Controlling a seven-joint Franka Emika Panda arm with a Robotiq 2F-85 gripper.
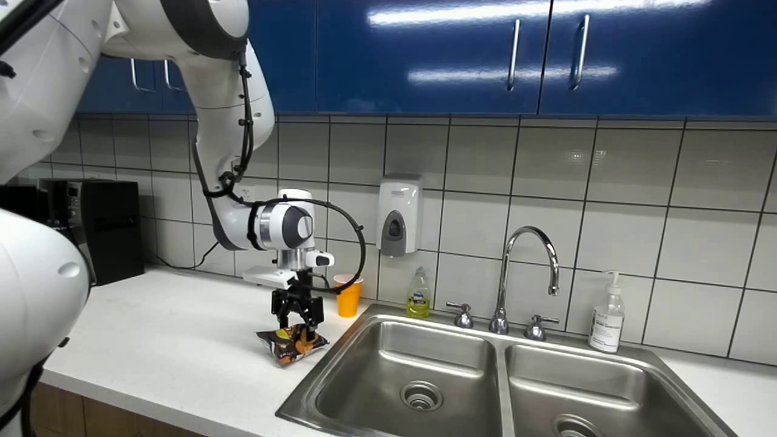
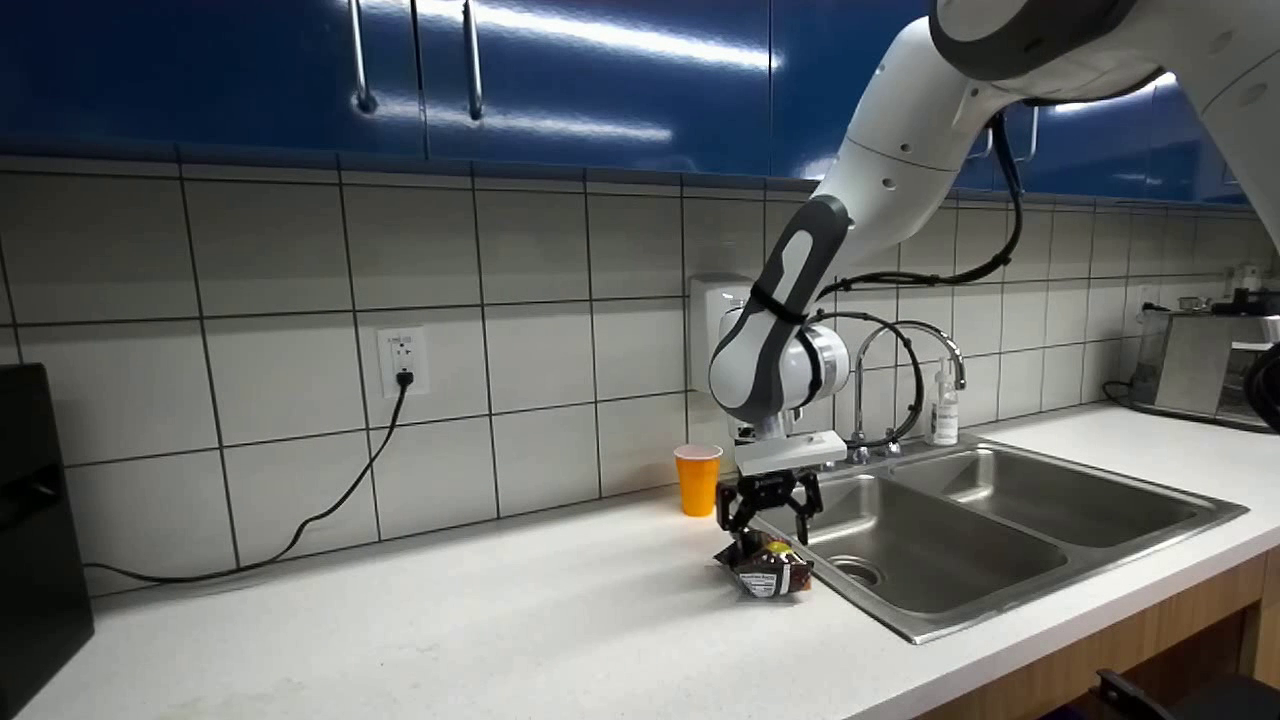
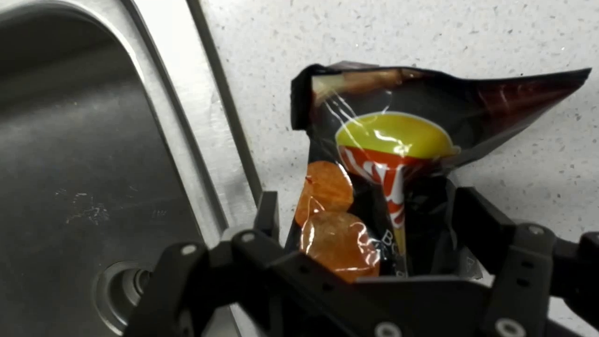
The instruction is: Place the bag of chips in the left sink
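Observation:
The bag of chips, dark with a red and yellow logo and orange chip pictures, lies on the white counter beside the sink in both exterior views (image 1: 288,352) (image 2: 768,577) and the wrist view (image 3: 393,135). My gripper (image 1: 297,331) points down over it in both exterior views (image 2: 770,538). In the wrist view my gripper (image 3: 366,206) is open, its fingers on either side of the bag. A gap shows by the left finger; the right finger is close to or touching the bag. The left sink (image 1: 358,394) is the basin nearest the bag, also visible in the wrist view (image 3: 93,159).
An orange cup (image 1: 348,298) stands behind the gripper near the tiled wall. A dish soap bottle (image 1: 418,295), the faucet (image 1: 504,273) and a pump bottle (image 1: 607,315) line the sink's back. The raised sink rim (image 3: 201,117) lies between bag and basin.

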